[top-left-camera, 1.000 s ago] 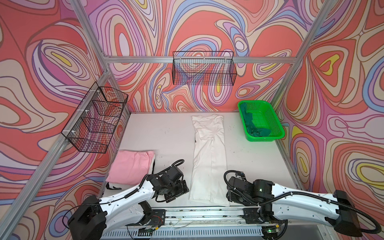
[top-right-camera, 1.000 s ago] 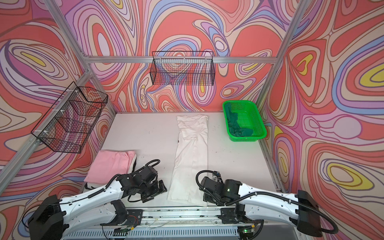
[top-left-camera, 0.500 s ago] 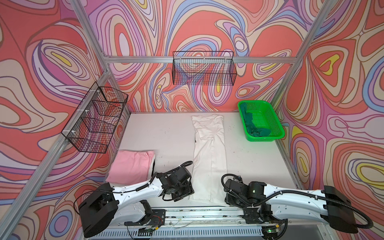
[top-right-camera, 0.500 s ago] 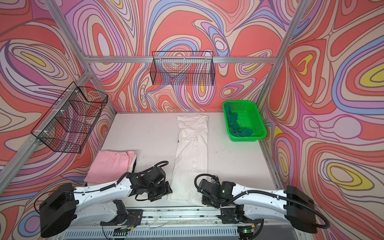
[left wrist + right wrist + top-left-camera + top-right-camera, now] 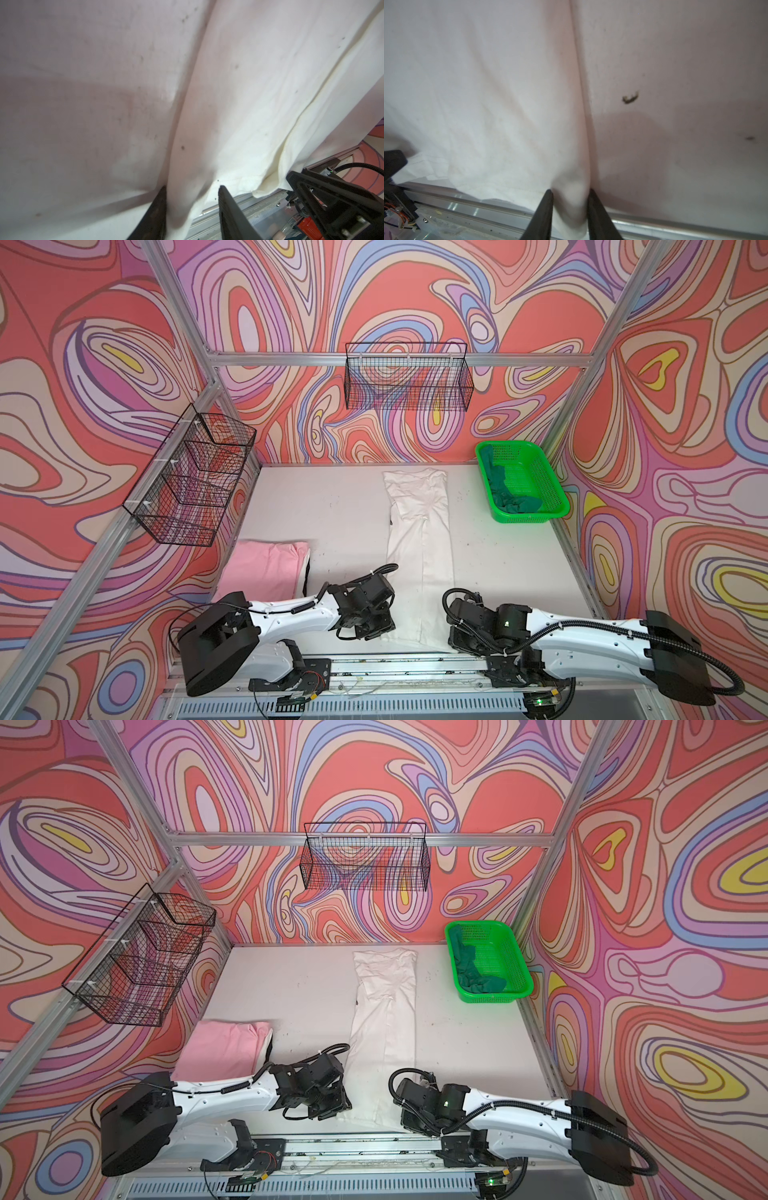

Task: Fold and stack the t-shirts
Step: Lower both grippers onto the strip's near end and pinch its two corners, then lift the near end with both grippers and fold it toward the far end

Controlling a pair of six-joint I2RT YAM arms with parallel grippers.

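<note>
Top views, both: white t-shirt [image 5: 419, 539], folded lengthwise into a narrow strip, lies flat on the table [image 5: 332, 506] near its middle and runs from the near edge to the far wall. Its far end is slightly rumpled. Pink t-shirt [image 5: 266, 568] lies folded at the near left, well apart from the strip. Dark green t-shirt [image 5: 509, 493] sits crumpled inside the green basket [image 5: 555, 489] at the far right corner. Left gripper [image 5: 384, 628] is down at the strip's near left corner, and right gripper [image 5: 455, 641] is down at its near right corner. The wrist housings hide the fingertips here, so jaw state cannot be read from above.

Left wrist view: left gripper [image 5: 192, 187] straddles a raised fold at the edge of the white t-shirt [image 5: 259, 93]. The cloth touches one finger [image 5: 158, 212]. A strip of the rail [image 5: 264, 207] shows between the cloth and the opposite finger. Jaws are apart and not clamped. The cloth carries small dark specks and yellowish staining along an inner seam.

Right wrist view: right gripper [image 5: 570, 190] has a bunched edge of the white t-shirt [image 5: 488, 93] filling the space between its fingers [image 5: 544, 212], in contact on both sides. Jaws are closing on the cloth. The shirt's near hem overhangs the rail [image 5: 467, 205].
</note>
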